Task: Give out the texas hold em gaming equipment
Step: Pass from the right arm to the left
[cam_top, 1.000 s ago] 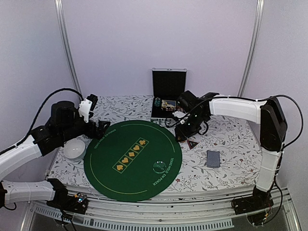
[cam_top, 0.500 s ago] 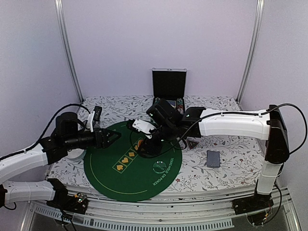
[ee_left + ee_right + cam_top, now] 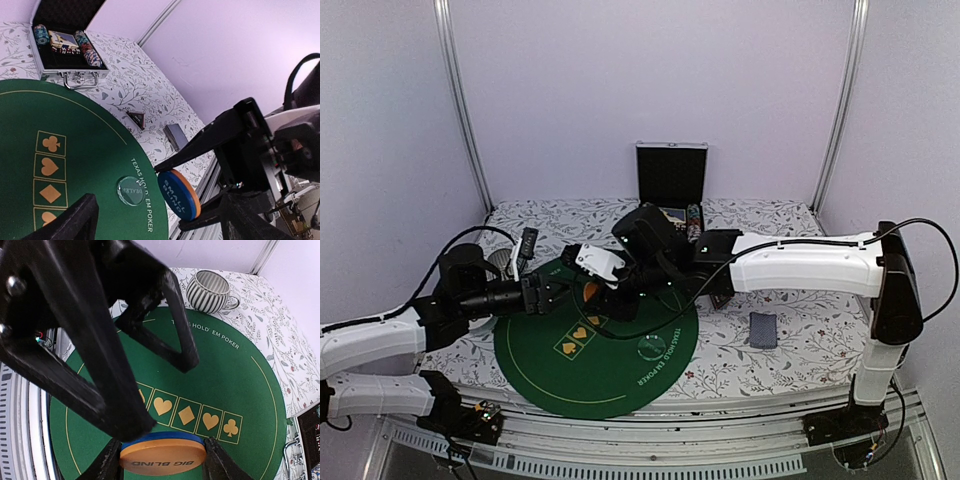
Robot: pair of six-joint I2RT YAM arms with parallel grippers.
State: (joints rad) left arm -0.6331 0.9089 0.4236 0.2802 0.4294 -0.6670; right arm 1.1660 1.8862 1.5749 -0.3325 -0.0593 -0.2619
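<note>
Early on: right tool (image 3: pixel 163 467) clenches a blind disc (image 3: pixel 178 195) before the released left tool (image 3: pixel 560 294); only the dealer button (image 3: pixel 131 190) sits on the mat (image 3: pixel 620 370), 5 o'clock; chips (image 3: pixel 88 47) in the case (image 3: pixel 75 75), 12 o'clock

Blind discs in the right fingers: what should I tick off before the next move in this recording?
1. Grip: right fingers shut on the blind discs: ok.
2. Receiver: left fingers open wide: ok.
3. Discs between the left fingers: cannot tell; lined up in the left wrist view, depth unclear.
4. One disc held or two: cannot tell; blue and orange layers show.
5. The dealer button flat on the green mat, apart from both arms: ok.
</note>
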